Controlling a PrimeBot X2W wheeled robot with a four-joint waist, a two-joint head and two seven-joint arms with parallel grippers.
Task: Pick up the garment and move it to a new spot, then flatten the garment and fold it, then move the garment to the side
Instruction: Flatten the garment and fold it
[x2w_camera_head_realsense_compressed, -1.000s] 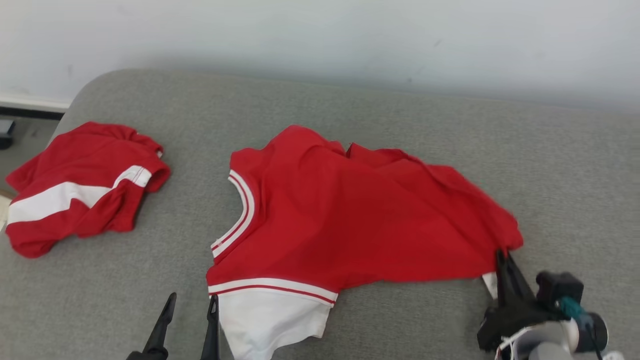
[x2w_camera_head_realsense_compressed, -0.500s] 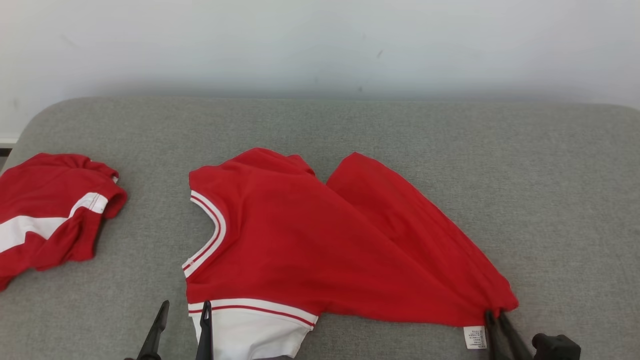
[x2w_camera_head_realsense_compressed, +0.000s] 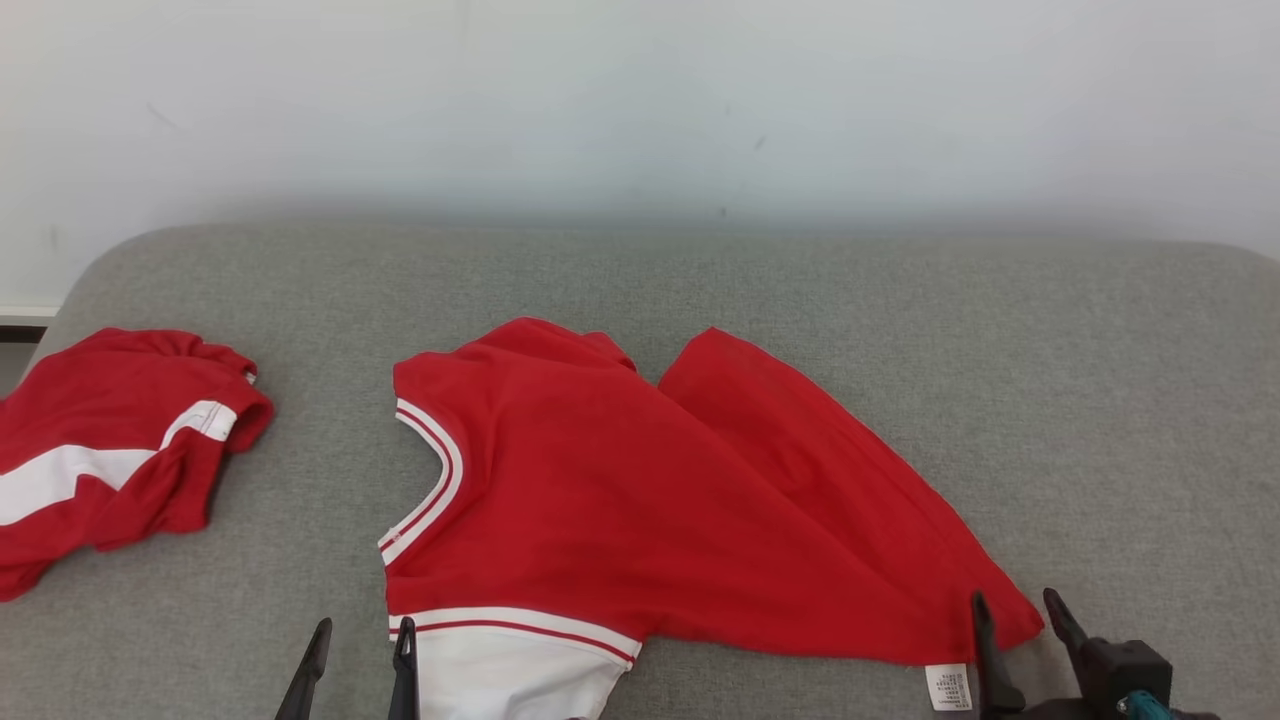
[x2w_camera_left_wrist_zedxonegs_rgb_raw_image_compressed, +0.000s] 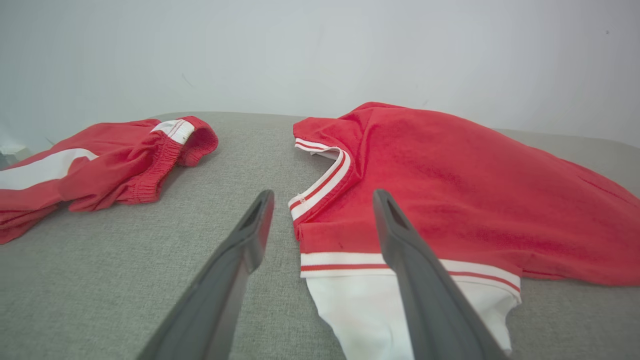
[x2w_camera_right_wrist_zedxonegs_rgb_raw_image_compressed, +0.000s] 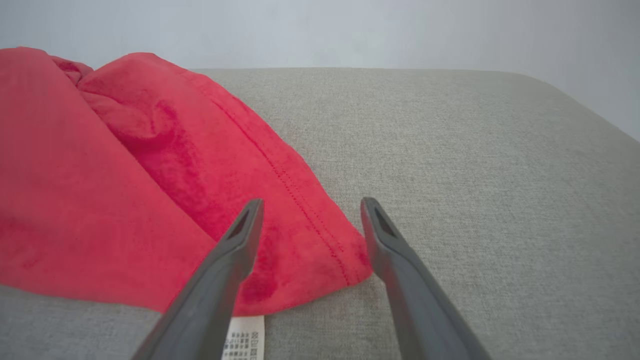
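Nearness decides this one: the right gripper (x2w_camera_right_wrist_zedxonegs_rgb_raw_image_compressed: 311, 202) sits closest to the work, its two dark fingers spread wide and gripping nothing. The bottom hem corner of the red short-sleeved jersey with white striped trim (x2w_camera_head_realsense_compressed: 620, 500) lies flat on the cushion right between them. A small white care label (x2w_camera_head_realsense_compressed: 947, 687) pokes out from under the hem just beside that gripper. Further along the near edge the left gripper (x2w_camera_head_realsense_compressed: 363, 628) is likewise open and empty; it straddles the edge of the white sleeve, one finger above white cloth and the other above bare upholstery. From there the jersey runs side to side across the middle of the long grey woven cushion (x2w_camera_head_realsense_compressed: 1100, 400), with its collar toward the robot's left and its hem toward the right. The cloth therefore stretches away from the right gripper forward and to its left. On the far side a loose red flap fans out apart from the main body, so I judge the flattening unfinished. Well apart at the far left lies a crumpled red garment with a white stripe (x2w_camera_head_realsense_compressed: 110, 450), and a pale wall (x2w_camera_head_realsense_compressed: 640, 100) stands behind everything.
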